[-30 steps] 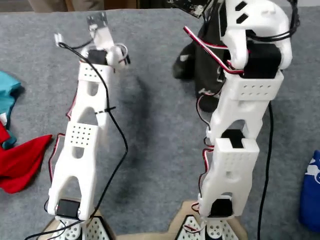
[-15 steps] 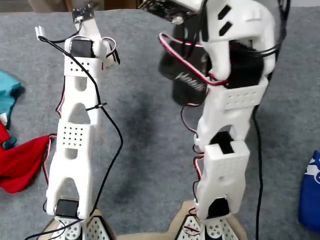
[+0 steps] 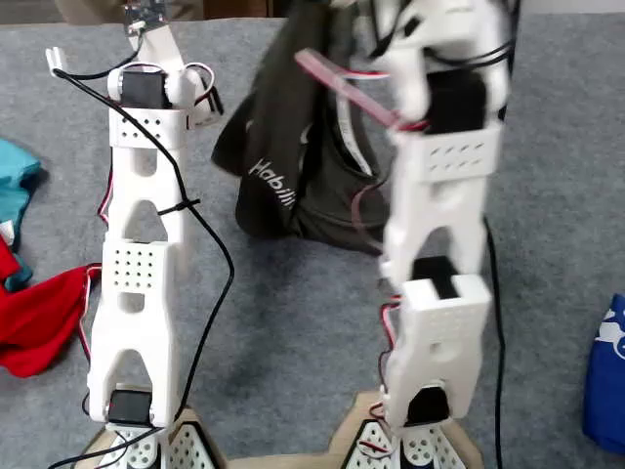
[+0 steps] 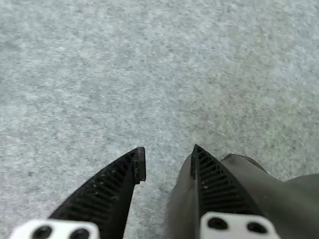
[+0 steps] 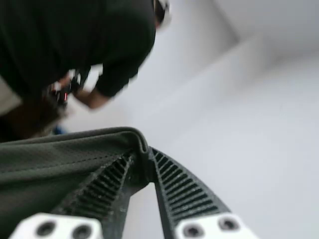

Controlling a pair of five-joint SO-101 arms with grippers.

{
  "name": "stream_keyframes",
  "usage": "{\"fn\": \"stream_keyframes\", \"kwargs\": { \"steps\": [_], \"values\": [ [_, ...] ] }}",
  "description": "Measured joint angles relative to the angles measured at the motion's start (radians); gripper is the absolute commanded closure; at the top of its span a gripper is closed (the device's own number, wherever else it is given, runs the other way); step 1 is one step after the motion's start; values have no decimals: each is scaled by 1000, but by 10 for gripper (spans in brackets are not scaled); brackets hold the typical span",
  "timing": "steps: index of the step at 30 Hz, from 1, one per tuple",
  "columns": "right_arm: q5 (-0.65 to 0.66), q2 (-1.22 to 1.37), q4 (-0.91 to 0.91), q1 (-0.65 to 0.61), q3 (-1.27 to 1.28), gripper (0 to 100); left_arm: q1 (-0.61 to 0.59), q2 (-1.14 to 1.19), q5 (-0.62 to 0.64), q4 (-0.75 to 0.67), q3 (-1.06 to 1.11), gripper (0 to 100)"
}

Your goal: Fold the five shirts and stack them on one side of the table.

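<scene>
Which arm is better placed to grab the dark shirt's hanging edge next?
Probably left: the left end effector is open beside the dark shirt, while the right end effector is shut on it, holding it up.

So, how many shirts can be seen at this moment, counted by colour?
dark shirt: 1
red shirt: 1
teal shirt: 1
blue shirt: 1
Total: 4
</scene>
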Motion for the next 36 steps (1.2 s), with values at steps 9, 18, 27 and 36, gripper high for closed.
{"fn": "stream_keyframes", "kwargs": {
  "steps": [9, 18, 27, 36],
  "values": [
    [-160, 2, 267, 331, 327, 993, -12, 48, 0, 0, 0, 835],
    [-230, 55, 362, 394, 787, 993, 129, 130, 0, -46, 0, 835],
    [-425, 215, 186, 459, 824, 993, 304, 117, 0, -84, 0, 835],
    [-580, 319, 109, 462, 796, 993, 354, 123, 203, -413, -2, 833]
  ]
}}
